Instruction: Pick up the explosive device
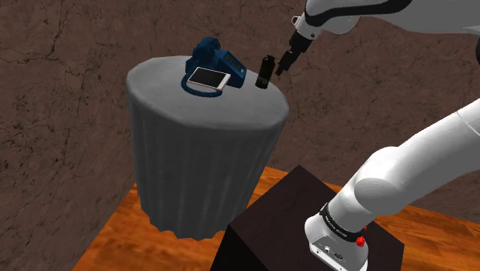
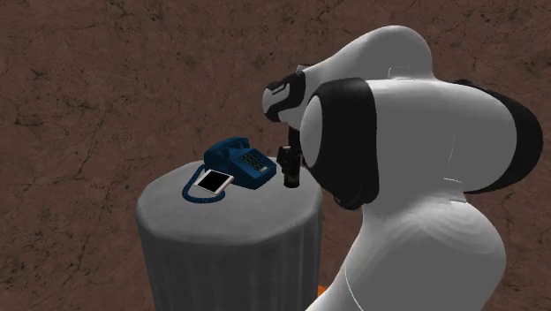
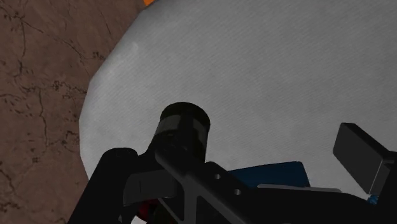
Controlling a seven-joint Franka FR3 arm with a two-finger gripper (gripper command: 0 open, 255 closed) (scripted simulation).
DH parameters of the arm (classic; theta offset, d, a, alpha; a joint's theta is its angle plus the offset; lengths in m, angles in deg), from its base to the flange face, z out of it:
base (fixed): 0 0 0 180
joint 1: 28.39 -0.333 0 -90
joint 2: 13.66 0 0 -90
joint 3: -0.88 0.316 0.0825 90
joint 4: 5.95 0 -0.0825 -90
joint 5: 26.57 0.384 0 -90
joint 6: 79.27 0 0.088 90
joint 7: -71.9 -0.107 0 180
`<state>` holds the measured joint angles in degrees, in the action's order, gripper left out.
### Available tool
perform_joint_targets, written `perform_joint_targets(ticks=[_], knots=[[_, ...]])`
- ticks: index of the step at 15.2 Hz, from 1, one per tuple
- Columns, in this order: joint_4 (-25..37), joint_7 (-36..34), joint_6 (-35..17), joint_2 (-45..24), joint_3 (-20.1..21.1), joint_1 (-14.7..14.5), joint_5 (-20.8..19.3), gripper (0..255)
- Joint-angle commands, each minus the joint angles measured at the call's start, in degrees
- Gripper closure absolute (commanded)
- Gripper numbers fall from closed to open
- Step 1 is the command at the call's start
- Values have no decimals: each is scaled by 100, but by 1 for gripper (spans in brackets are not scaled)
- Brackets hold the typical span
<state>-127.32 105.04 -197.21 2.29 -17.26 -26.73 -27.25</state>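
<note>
The tool [image 1: 280, 69], wide open, hangs just beside the upright dark device [image 1: 264, 72]; an off-centre touch could topple it off the counter [image 1: 208, 131] edge nearby.

On 1 round grey-cloth-draped bench [image 1: 206, 150]: 1 blue desk telephone w/ coiled cord [image 1: 211, 52], 1 white flat smartphone [image 1: 208, 77], 1 black cylindrical canister [image 1: 264, 71].

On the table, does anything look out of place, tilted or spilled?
Only the white smartphone looks odd: it lies on the coiled cord of the blue telephone, not flat on the cloth. The dark cylinder stands upright, and nothing is spilled.
</note>
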Motion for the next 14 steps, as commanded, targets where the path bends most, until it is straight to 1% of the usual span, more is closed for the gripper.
perform_joint_targets(ticks=[1,6,7,14], knots=[[367,334,-108,-350,-190,-36,294,0],[1377,1216,-260,-1360,-579,-37,1257,0],[1455,1277,-258,-1432,-591,-21,1332,0],[968,1438,-806,-1516,-584,-20,1455,0]])
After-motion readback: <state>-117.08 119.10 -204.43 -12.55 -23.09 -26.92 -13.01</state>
